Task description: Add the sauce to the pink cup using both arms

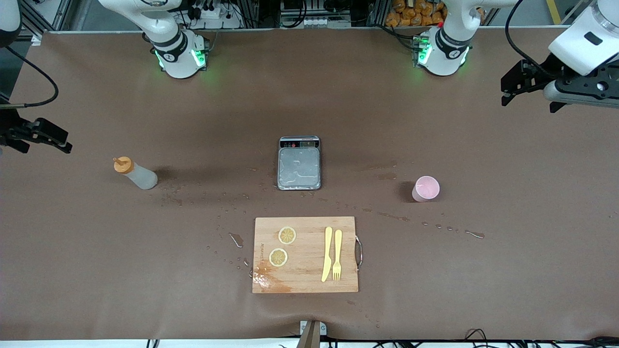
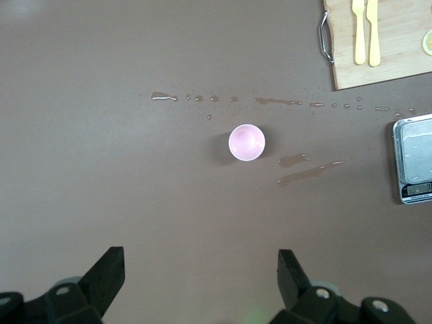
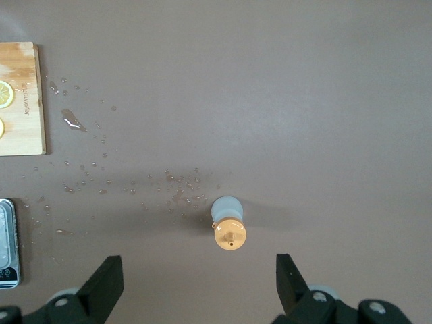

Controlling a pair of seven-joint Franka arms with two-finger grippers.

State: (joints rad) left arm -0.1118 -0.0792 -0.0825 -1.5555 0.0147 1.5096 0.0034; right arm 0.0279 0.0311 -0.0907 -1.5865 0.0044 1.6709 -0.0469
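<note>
Nearest you, the cutting board (image 1: 304,254). Farther, your pink cup (image 1: 426,188), upright and empty, sits toward the left arm's end; the sauce (image 1: 135,174) toward the right's. Left gripper (image 2: 200,278) and right gripper (image 3: 199,280) hover spread wide, holding nothing.

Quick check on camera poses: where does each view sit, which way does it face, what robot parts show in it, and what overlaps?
Front view: high across the table, facing both bases; shows the sauce, pink cup, scale, cutting board, left gripper and right gripper.
Left wrist view: looks straight down over the pink cup; own open fingers show.
Right wrist view: looks straight down over the sauce; own open fingers show.
Shared: both wrist views catch the scale and cutting board.
</note>
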